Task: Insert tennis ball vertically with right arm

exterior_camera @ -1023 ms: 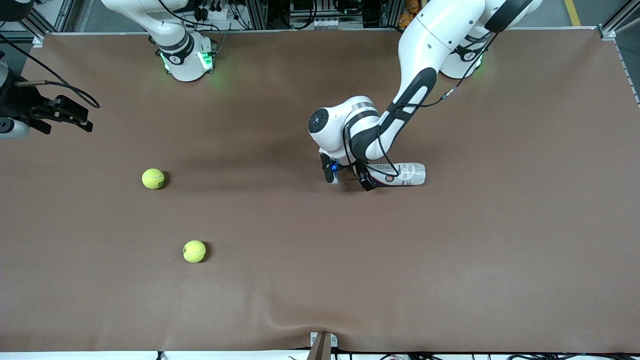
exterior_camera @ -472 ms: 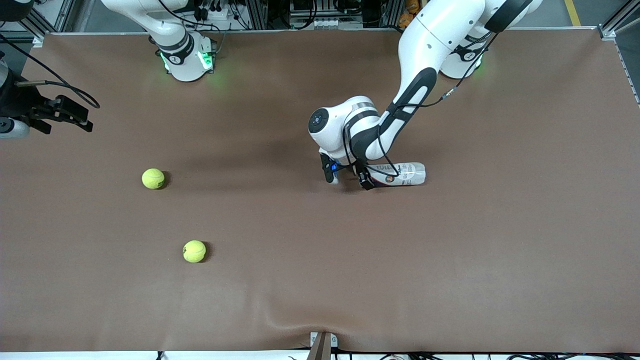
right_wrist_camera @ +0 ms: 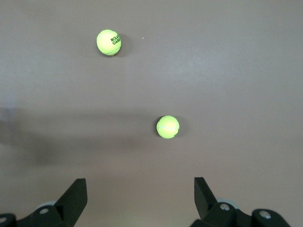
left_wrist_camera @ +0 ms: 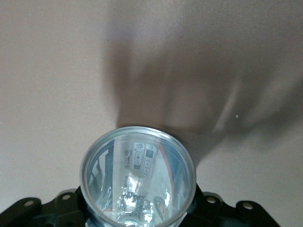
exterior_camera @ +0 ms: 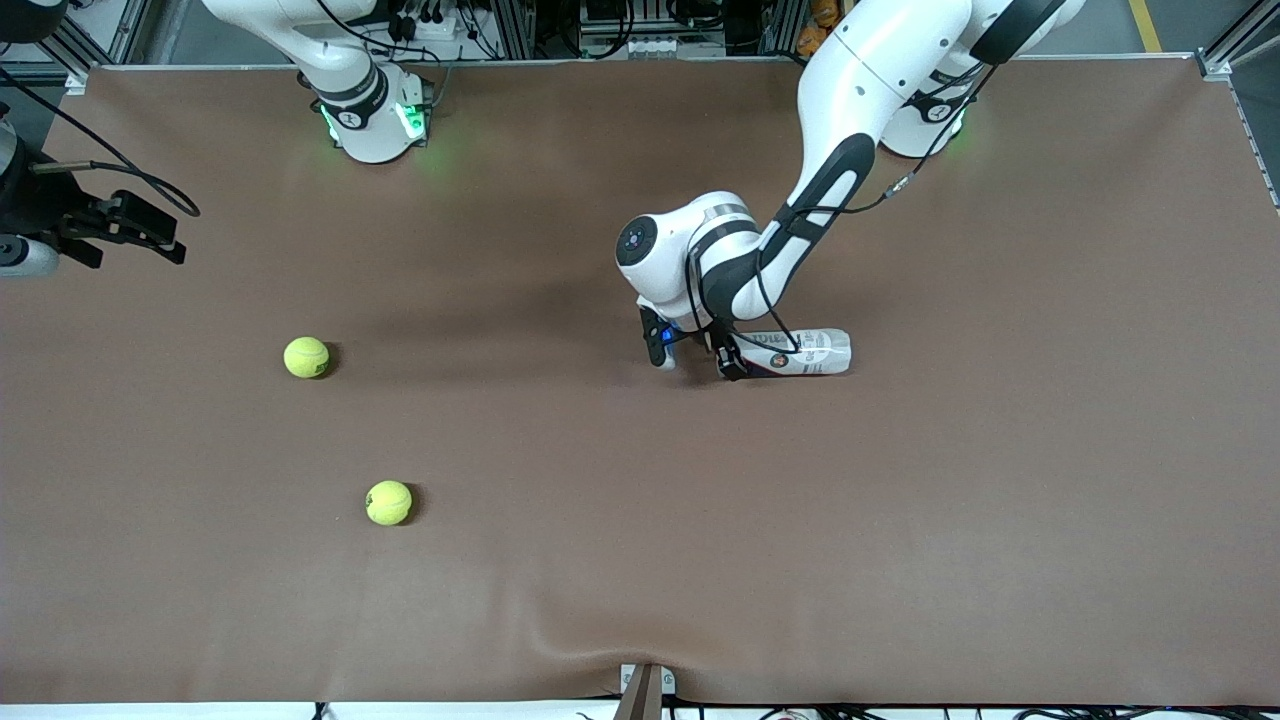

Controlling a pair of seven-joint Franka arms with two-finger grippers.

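Observation:
Two yellow tennis balls lie on the brown table toward the right arm's end; the right wrist view shows both. My right gripper hangs open and empty over that end of the table, well above the balls, and waits. A clear plastic ball can lies on its side near the table's middle. My left gripper is down at the can's open end and shut on it. The can's round mouth is at the lower middle of the left wrist view, and the can looks empty.
The brown table mat has a small ripple at its near edge by a metal bracket. Both arm bases stand along the back edge, with cables and equipment past them.
My left gripper's fingers have closed on the can's end, and the can has shifted slightly. The right arm and both balls have not moved.

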